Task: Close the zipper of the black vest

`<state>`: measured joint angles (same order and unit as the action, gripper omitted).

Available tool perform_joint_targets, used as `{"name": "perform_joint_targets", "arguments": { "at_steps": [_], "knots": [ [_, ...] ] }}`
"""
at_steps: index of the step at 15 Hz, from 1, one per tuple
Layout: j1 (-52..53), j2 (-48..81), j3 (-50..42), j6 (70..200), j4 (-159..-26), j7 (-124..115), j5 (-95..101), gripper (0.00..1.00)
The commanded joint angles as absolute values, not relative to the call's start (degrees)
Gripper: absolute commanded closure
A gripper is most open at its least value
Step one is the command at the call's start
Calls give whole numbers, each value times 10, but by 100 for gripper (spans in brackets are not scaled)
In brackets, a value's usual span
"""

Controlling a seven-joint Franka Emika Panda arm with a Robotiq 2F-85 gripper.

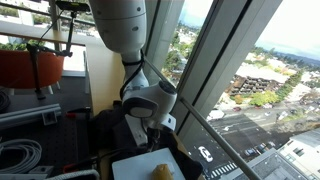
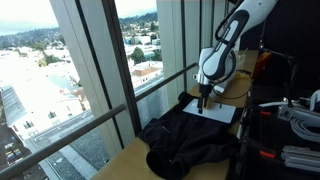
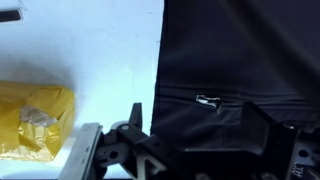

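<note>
**Wrist view, nearest first.** The Robotiq gripper (image 3: 195,118) enters from 6 o'clock. Its jaws are spread wide and grasp nothing; one finger is over the white sheet (image 3: 90,50), the other over dark cloth. Just beyond, toward 12 o'clock and between the fingers, the small metal zipper pull (image 3: 208,100) lies on a faint seam. That seam runs from about the centre to 3 o'clock across the black vest (image 3: 240,50). At 9 o'clock, well apart from the pull, a yellow packet (image 3: 35,120) rests on the sheet.

**Farther off.** In an exterior view the vest (image 2: 190,140) lies heaped on the tabletop (image 2: 125,160), and the gripper (image 2: 204,98) hangs above its far edge beside the sheet. The window (image 2: 90,70) fills the 9 o'clock side.

**Step in hand (judged).** This is the approach to the pull, which is not yet grasped. The jaws should be centred on the tab and lowered until the pads bracket it. They should then pinch the metal alone, not the cloth, and draw along the seam in a low, steady line. Nothing anchors the loose fabric, so it may bunch and drag. The frames do not show which direction closes the zip.
</note>
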<state>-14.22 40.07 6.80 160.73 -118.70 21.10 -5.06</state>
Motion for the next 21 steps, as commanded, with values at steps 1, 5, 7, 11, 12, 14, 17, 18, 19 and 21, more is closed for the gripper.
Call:
{"name": "perform_joint_targets", "arguments": {
  "at_steps": [1,5,7,11,12,14,17,18,19,21],
  "knots": [
    [-103,444,49,1608,-1141,183,-16,0],
    [-84,471,42,1608,-1116,168,4,0],
    [-79,476,40,1607,-1107,164,7,0],
    [-63,475,40,1608,-1104,147,8,3],
    [-58,474,40,1609,-1105,143,9,17],
    [-50,470,38,1611,-1113,134,9,30],
    [-35,464,31,1614,-1127,120,12,32],
    [-32,463,29,1615,-1130,117,12,28],
    [-28,462,26,1616,-1132,113,13,26],
    [-20,461,18,1614,-1135,106,16,18]
  ]
}}
